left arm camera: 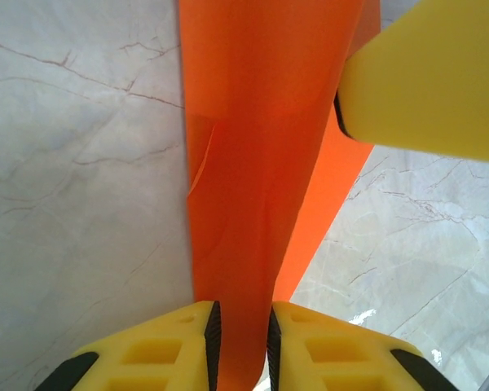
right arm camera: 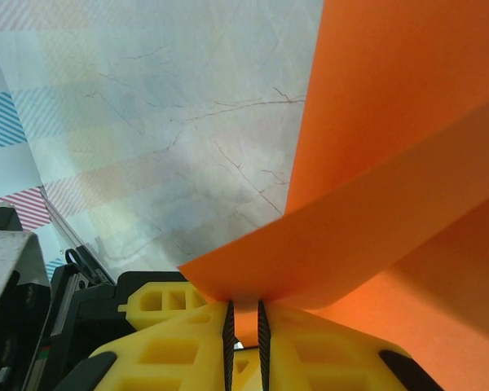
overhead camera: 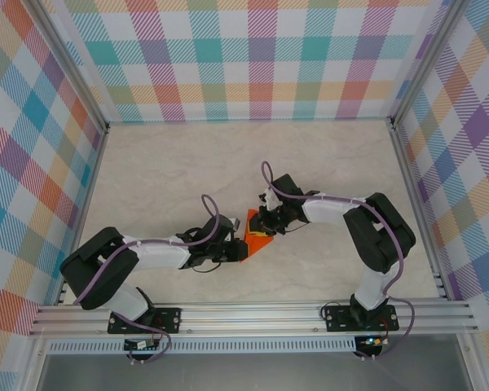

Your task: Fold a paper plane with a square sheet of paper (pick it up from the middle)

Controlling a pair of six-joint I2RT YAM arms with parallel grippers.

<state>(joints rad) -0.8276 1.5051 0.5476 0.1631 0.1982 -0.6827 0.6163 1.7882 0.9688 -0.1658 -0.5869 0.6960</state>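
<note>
Two grippers meet nose to nose above a marbled table [overhead camera: 171, 163], just beyond the aluminium rail [overhead camera: 253, 314] that runs along its near edge. The left gripper [left arm camera: 242, 314] comes in from the left, its yellow fingers parted by a narrow slit. The square sheet of paper [left arm camera: 253, 163], bright orange and creased into a narrower shape, runs straight through that slit and on over the tabletop. Facing it, the right gripper [right arm camera: 244, 308] stands narrower still, with a fold of the orange sheet at the mouth of its black pads [right arm camera: 229, 342]; whether those pads pinch the paper is unclear from its wrist camera. One yellow finger [left arm camera: 424, 81] of the right gripper shows at the far end of the sheet in the left wrist view. Seen from above, the paper sits between the two grippers, toward the front of the table. Pastel plaid walls [overhead camera: 261, 57] close the scene on three sides.
</note>
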